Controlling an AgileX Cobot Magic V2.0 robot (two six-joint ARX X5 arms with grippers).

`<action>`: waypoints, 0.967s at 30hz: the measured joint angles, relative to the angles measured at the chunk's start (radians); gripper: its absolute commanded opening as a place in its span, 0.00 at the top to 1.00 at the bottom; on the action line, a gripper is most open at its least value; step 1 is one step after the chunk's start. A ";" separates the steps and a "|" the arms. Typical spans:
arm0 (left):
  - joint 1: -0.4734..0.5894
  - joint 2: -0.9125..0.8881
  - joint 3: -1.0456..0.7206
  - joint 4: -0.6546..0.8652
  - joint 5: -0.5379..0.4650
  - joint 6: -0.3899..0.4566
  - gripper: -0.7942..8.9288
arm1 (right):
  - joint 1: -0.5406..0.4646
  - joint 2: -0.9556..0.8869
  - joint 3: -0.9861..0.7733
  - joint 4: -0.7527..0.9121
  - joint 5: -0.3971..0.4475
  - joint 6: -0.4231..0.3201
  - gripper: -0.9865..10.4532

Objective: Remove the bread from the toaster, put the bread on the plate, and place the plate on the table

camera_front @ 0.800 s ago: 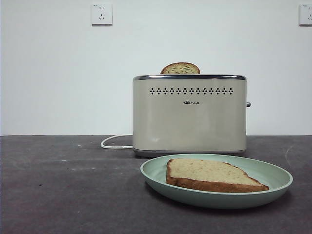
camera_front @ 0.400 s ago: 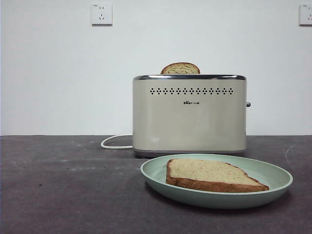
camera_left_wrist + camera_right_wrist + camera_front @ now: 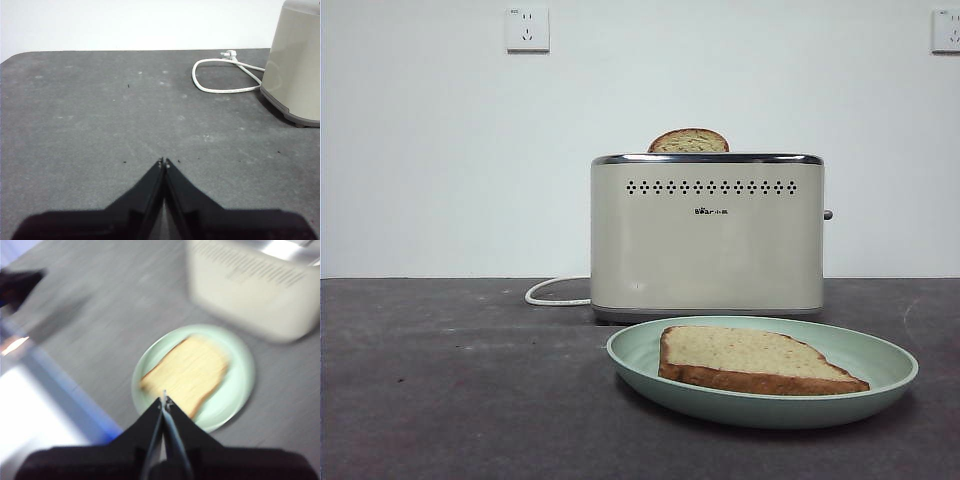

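Note:
The bread (image 3: 750,358) lies flat in the pale mint plate (image 3: 885,382), which rests on the dark table (image 3: 460,400) just in front of the cream toaster (image 3: 707,240). In the blurred right wrist view my right gripper (image 3: 164,401) is shut and empty, hovering above the near side of the plate (image 3: 240,390), with the bread (image 3: 187,371) and toaster (image 3: 250,290) beyond it. My left gripper (image 3: 164,161) is shut and empty over bare tabletop, away from the toaster (image 3: 295,75). Neither gripper shows in the front view.
A second slice with a narrower dome (image 3: 688,141) sticks up from the toaster's slot. The white cord (image 3: 220,82) loops on the table beside the toaster. The table's edge (image 3: 65,390) runs close to the plate. Something dark (image 3: 15,282) shows far off.

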 measured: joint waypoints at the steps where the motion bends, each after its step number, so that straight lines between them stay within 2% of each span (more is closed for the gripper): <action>1: 0.000 0.000 0.000 0.000 0.000 0.000 0.92 | -0.029 -0.010 0.000 0.042 -0.003 -0.013 0.91; 9: 0.000 0.000 0.000 0.000 0.000 0.000 0.92 | -0.195 -0.119 -0.076 0.347 -0.003 -0.019 0.91; 16: 0.000 0.000 0.000 0.000 0.000 0.000 0.92 | -0.240 -0.264 -0.405 0.632 0.003 -0.018 0.91; 22: 0.000 0.000 0.000 0.000 0.000 0.000 0.92 | -0.242 -0.405 -0.712 0.890 0.119 -0.016 0.91; 25: 0.000 0.000 0.000 0.000 0.000 0.000 0.92 | -0.242 -0.473 -0.819 0.918 0.177 -0.016 0.91; 29: 0.000 0.000 0.000 0.000 0.000 0.000 0.92 | -0.242 -0.547 -0.917 0.930 0.202 -0.015 0.91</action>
